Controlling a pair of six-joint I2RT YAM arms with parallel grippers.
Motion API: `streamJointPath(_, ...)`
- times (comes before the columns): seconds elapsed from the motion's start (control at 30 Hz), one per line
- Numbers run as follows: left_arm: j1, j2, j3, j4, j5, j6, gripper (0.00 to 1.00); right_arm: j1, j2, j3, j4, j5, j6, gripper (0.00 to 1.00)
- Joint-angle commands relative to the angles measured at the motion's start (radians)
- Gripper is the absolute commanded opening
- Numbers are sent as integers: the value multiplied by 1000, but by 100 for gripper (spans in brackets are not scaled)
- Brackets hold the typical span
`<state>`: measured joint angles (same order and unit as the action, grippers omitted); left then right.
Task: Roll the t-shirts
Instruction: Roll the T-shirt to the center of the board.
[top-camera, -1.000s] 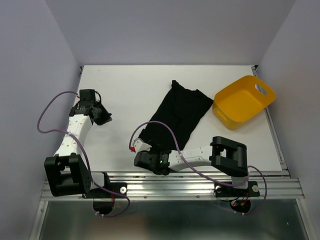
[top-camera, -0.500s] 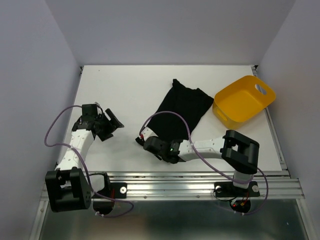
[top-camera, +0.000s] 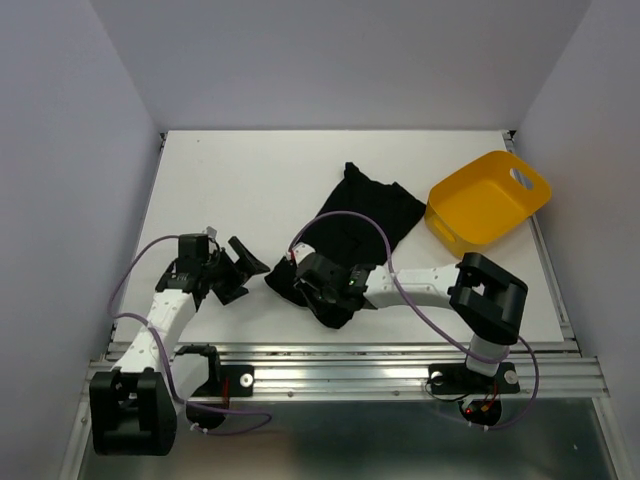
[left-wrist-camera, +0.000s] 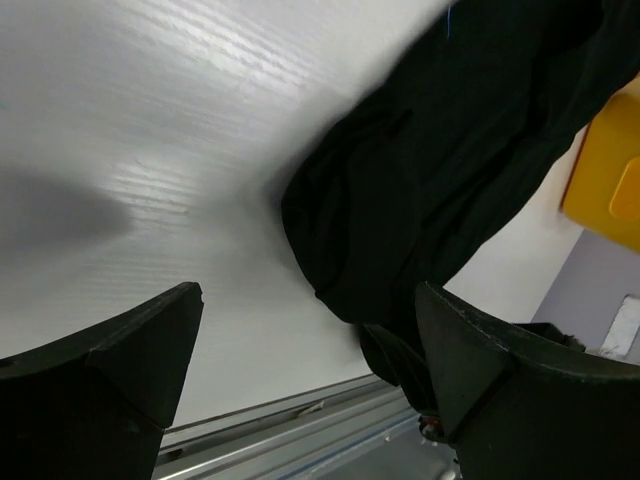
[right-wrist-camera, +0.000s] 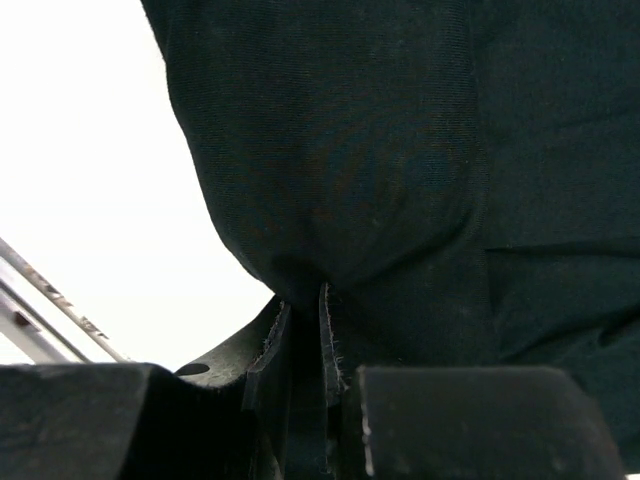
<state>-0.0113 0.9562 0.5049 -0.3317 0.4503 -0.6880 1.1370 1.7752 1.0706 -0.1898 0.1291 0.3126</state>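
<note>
From above, the black t-shirt (top-camera: 362, 218) lies on the white table (top-camera: 240, 175), running slantwise from the far middle toward the near edge, its far end close to the yellow tub (top-camera: 487, 205) that sits tilted at the right side. The shirt's near end is bunched into a thick lump, and the right gripper (top-camera: 303, 288) sits right on that lump, its arm reaching in from the right along the near edge. The left gripper (top-camera: 243, 272) hovers just beside the lump on its left, apart from the cloth, its two fingers spread wide and pointing toward the shirt. In the left wrist view, the left gripper (left-wrist-camera: 308, 300) shows both dark fingers far apart at the bottom corners with nothing between them but bare table (left-wrist-camera: 150, 120) and the rounded near end of the t-shirt (left-wrist-camera: 440, 170) just ahead; a slice of the tub (left-wrist-camera: 610, 170) shows at the right edge, and the metal rail (left-wrist-camera: 300, 430) at the table's near edge runs along the bottom. In the right wrist view, the right gripper (right-wrist-camera: 300, 335) has its jaws drawn close together on a fold of the t-shirt (right-wrist-camera: 350, 150), the cloth bulging in a rounded hump just beyond the tips and filling most of the picture, with bright table (right-wrist-camera: 90, 180) to the left.
</note>
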Motion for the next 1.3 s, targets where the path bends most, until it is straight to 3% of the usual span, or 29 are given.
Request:
streamJointPath(0.0,-77,4,-42,98,7,-68,99,-22,-33,45,56,-115,60,1)
streamJointPath(0.23,-199,56,-89,253,-25,-195,99,-52,-28,61,58,-177,85,1)
streamJointPath(0.43,-216,156,-117,411,-7,-242,97,-63,-34,66,62,-209,98,1)
streamJointPath(0.57,-231,223,-89,439,-21,-237,91,-72,-40,65,64,-217,105,1)
streamJointPath(0.63,-234,249,-86,454,-27,-237,83,-72,-42,65,64,-217,108,1)
streamJointPath(0.77,-237,277,-71,462,-35,-234,49,-72,-46,57,64,-227,114,1)
streamJointPath(0.8,-236,279,-68,461,-35,-234,23,-72,-51,54,61,-229,112,2)
streamJointPath(0.83,-237,280,-66,458,-33,-234,11,-72,-56,52,58,-221,108,6)
streamJointPath(0.87,-236,279,-63,456,-33,-238,0,-72,-66,48,55,-211,103,22)
streamJointPath(0.97,-236,276,-52,435,-36,-240,0,-72,-79,49,17,-135,80,55)
streamJointPath(1.13,-236,257,-20,358,-58,-248,0,41,-92,68,-68,145,3,79)
streamJointPath(1.27,-237,251,18,287,-68,-248,0,121,-91,54,-69,309,-30,83)
